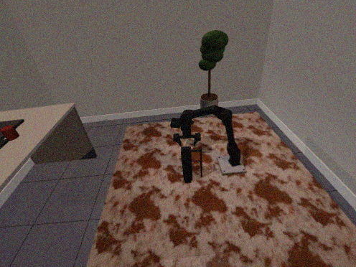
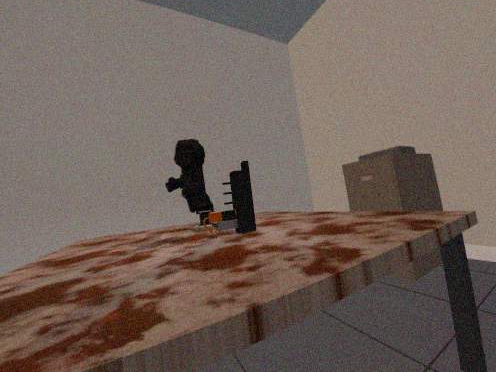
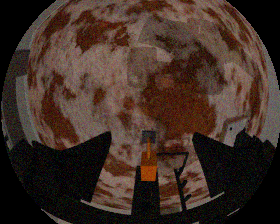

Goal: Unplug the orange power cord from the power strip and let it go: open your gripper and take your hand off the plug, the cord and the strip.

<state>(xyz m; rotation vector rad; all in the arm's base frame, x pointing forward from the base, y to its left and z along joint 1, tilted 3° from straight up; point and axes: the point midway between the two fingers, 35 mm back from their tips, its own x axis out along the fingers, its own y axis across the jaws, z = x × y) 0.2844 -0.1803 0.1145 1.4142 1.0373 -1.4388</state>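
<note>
The orange plug point(image 2: 215, 217) point(image 3: 148, 170) is low beside the tall black power strip point(image 1: 186, 164) point(image 2: 244, 199) point(image 3: 145, 197). A dark shape shows between plug and strip in the exterior view, and I cannot tell whether the plug is seated. The orange cord point(image 3: 148, 149) runs from the plug to a small grey block. My gripper point(image 1: 186, 139) point(image 2: 204, 218) point(image 3: 154, 137) is wide open, with nothing gripped between its fingers. In the wrist view its two black fingers stand apart on either side of the plug and cord. The strip hides the plug in the top view.
A thin black frame point(image 1: 201, 162) point(image 3: 181, 180) stands beside the strip. The arm's grey base plate point(image 1: 230, 169) is to the right in the top view. The patterned table top point(image 1: 215, 232) point(image 2: 190, 294) lies under everything. A potted plant point(image 1: 209, 101) stands behind.
</note>
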